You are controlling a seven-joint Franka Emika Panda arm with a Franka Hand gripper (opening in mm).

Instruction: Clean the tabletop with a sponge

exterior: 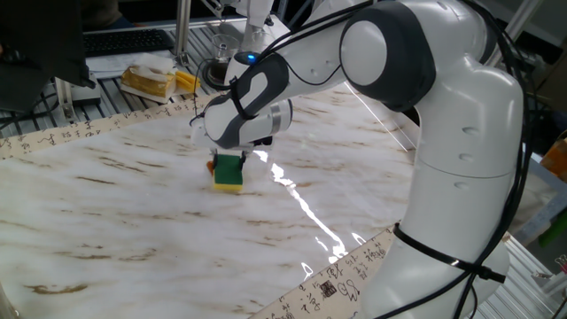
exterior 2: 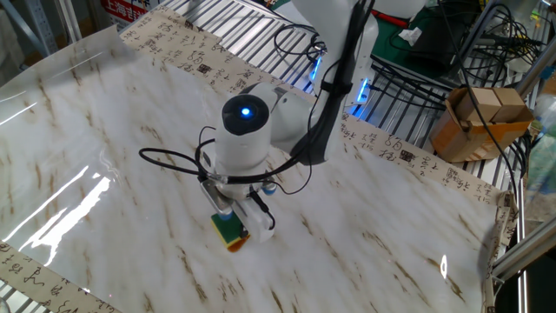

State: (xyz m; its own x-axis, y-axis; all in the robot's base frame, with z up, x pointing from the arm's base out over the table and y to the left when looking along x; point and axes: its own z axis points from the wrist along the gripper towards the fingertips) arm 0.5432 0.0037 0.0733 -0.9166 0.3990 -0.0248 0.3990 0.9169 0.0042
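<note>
Green-topped sponge (exterior: 229, 172) lies flat on the tabletop (exterior: 106, 230), yellow base down, well clear of all edges. Gripper (exterior 2: 233, 219) bears straight down, fingers clamped on the sponge, judged so as to press the foam flat for wiping.

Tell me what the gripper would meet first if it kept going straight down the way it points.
The gripper points down at the tabletop and is shut on the sponge, which already appears to rest on the marble. Going on, it would only press the sponge harder against the tabletop; nothing else lies in that line.
</note>
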